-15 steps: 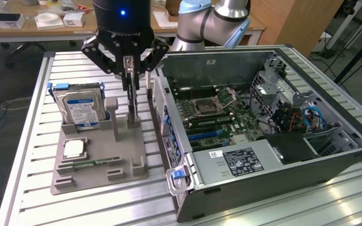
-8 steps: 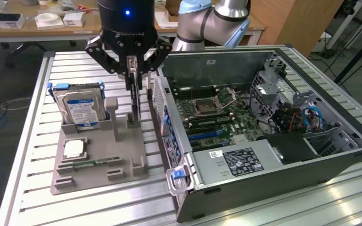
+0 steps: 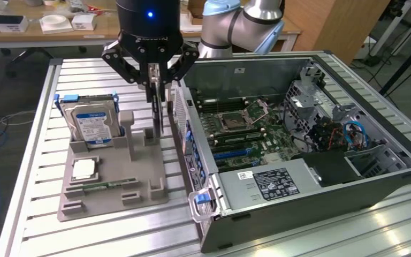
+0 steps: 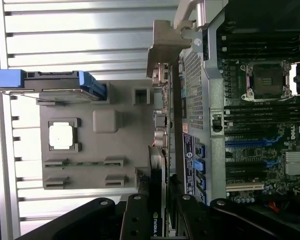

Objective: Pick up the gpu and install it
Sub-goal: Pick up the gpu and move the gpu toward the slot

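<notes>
We observed a grey parts holder (image 3: 145,179) on the slatted metal table (image 3: 38,107), toward the exterior view's left. A hard drive (image 3: 91,124) stood upright in its rear slot. A processor chip (image 3: 83,169) lay flat and a memory stick (image 3: 109,185) stood on its long edge in recesses nearer the front.

To the right of the drive, the gripper (image 3: 157,81) pointed straight down over the holder's right-hand side. Its two fingers were drawn in until only the thickness of the card separated them, and they clamped the gpu (image 3: 157,110) by its upper edge. The card hung vertically, edge-on to the exterior camera. Its lower edge was level with the holder's rear posts, and we could not tell whether it was clear of them.

In the wrist view, the gripper (image 4: 159,201) pinched the gpu (image 4: 156,185) from both sides. The card ran away from the camera to a pale metal bracket (image 4: 162,47) at its far end, just beside the rear panel of the case.

Behind and to the right, the arm (image 3: 252,24) bent at a grey and blue joint above the table's far edge.

Further right, the open computer case (image 3: 312,198) lay on its side with the motherboard (image 3: 256,134) exposed.
</notes>
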`<state>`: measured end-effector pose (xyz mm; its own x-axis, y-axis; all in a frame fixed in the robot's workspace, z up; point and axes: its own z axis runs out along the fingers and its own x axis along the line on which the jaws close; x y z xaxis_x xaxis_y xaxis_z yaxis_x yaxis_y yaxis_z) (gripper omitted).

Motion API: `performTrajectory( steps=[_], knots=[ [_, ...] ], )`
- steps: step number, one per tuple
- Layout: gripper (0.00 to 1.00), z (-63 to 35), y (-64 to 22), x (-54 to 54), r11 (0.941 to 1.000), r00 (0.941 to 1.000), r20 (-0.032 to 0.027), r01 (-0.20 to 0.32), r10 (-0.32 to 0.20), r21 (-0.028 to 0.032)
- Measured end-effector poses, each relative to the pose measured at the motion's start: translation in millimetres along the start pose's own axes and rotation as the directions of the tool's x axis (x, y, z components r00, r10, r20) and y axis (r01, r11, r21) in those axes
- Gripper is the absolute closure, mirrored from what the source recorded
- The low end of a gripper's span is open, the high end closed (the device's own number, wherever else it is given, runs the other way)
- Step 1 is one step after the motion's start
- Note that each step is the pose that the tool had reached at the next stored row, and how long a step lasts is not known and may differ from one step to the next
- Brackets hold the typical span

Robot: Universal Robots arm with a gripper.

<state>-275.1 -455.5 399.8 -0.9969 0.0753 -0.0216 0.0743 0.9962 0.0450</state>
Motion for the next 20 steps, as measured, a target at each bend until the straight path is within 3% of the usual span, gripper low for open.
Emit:
performTrajectory(
  steps=[20],
  knots=[
    [0.74, -2.3, 1.2, -11.7, 1.0, 1.0, 0.0, 0.0, 0.0, 0.0009]
  ],
)
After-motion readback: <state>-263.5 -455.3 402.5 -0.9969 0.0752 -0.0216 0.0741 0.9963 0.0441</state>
